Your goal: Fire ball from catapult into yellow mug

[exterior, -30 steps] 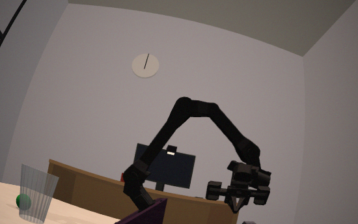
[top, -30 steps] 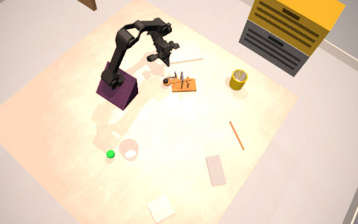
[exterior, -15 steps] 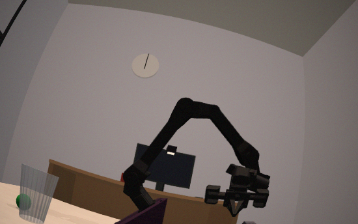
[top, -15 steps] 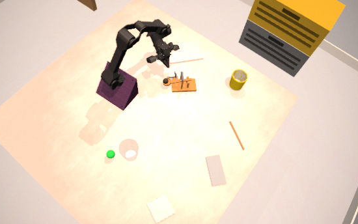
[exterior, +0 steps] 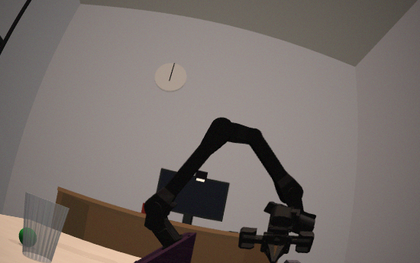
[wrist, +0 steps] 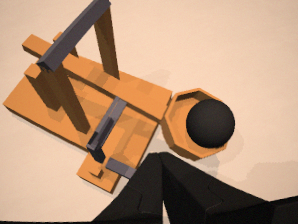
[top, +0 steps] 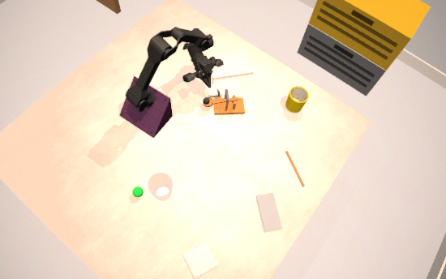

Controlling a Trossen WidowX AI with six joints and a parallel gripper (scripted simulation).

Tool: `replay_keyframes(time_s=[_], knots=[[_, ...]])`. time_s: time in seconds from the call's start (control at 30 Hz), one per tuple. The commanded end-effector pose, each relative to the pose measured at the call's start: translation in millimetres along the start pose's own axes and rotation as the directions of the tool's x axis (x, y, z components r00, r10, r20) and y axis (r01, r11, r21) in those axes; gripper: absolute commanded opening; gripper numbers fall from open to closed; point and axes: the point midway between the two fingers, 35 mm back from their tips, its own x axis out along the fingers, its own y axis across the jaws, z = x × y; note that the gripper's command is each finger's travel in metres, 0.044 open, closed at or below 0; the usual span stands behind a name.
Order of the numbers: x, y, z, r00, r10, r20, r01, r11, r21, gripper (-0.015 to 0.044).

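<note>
The orange catapult (top: 229, 105) (wrist: 87, 106) stands on the table right of the arm's base. A black ball (top: 206, 100) (wrist: 210, 124) sits in its orange cup at the left end of its arm. My gripper (top: 208, 83) (exterior: 275, 257) (wrist: 157, 162) is shut and empty. It hangs just above the catapult, close to the cup end. The yellow mug (top: 297, 98) stands upright to the right of the catapult, apart from it.
A green ball (top: 138, 191) (exterior: 21, 236) lies beside a clear glass (top: 160, 186) (exterior: 42, 227) at the front left. One thin orange stick (top: 294, 168) (top: 233, 75), a grey slab (top: 268, 212) and a white tile (top: 200, 259) lie on the table. A yellow and grey cabinet (top: 361, 36) stands far right.
</note>
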Motion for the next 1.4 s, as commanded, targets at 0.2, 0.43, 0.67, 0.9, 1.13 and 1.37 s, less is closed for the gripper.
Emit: replay_keyframes(time_s=[0.2,0.43,0.67,0.9,1.13,1.37], knots=[[14.5,-3.0,-13.6,1.0,-0.007,0.007,0.007,1.0,-0.017,0.0],[22.8,-4.1,-21.7,1.0,-0.007,0.007,0.007,1.0,-0.017,0.0],[31.1,-5.6,-29.8,1.0,-0.007,0.008,0.007,1.0,-0.017,0.0],[39.2,-7.6,-37.7,1.0,-0.007,0.008,0.008,1.0,-0.017,0.0],[47.2,-10.0,-45.6,1.0,-0.008,0.008,0.008,1.0,-0.018,0.0],[61.6,-11.0,-61.2,1.0,-0.008,0.009,0.008,1.0,-0.017,0.0]])
